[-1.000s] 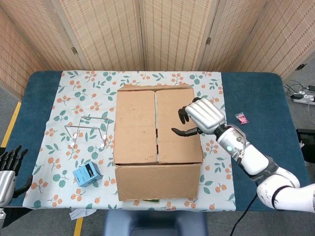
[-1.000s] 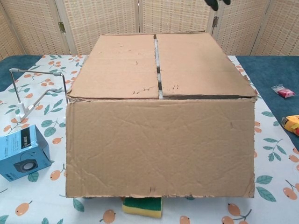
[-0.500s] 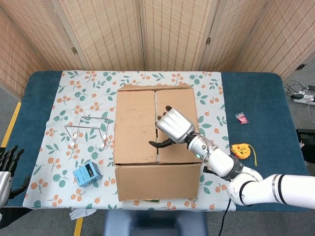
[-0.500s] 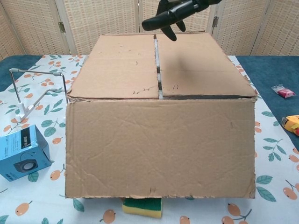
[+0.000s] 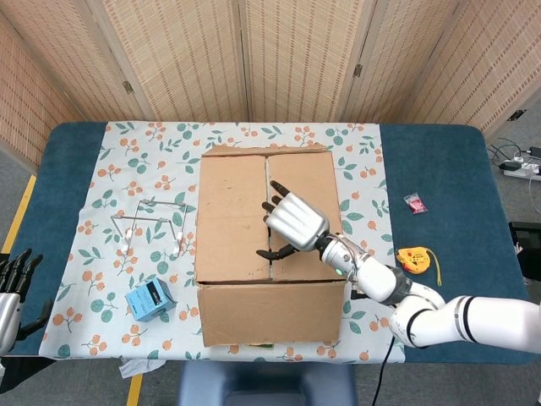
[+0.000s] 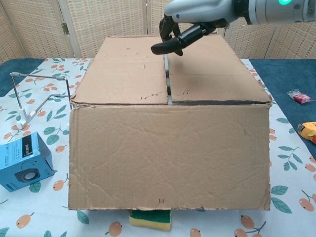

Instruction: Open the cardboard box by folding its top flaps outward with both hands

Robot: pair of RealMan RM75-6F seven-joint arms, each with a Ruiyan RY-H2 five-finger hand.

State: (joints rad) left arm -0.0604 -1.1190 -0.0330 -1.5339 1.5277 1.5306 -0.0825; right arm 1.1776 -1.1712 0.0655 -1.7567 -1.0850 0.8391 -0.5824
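**Right robot hand over the centre seam, flaps not yet lifted**

Cardboard box point(image 5: 270, 245) sits mid-tabletop on the floral cloth point(image 5: 144, 144), both top flaps flat and meeting at the seam point(image 6: 167, 74). Right robot hand point(image 5: 292, 224) hovers over that seam, fingers spread and slightly curled, holding nothing. Left robot hand point(image 5: 15, 288) hangs low at the tabletop's near left corner, well apart from the box, fingers apart, empty.

To do this well, I judge: slip fingertips into the seam gap, hook under the right flap's edge, then peel outward. Bring the left robot hand in to mirror it.

Chest view shows the hand is clear above the cardboard, not pressing it, plus a sponge point(image 6: 150, 217) peeking from under the box. Head view alone shows the left robot hand
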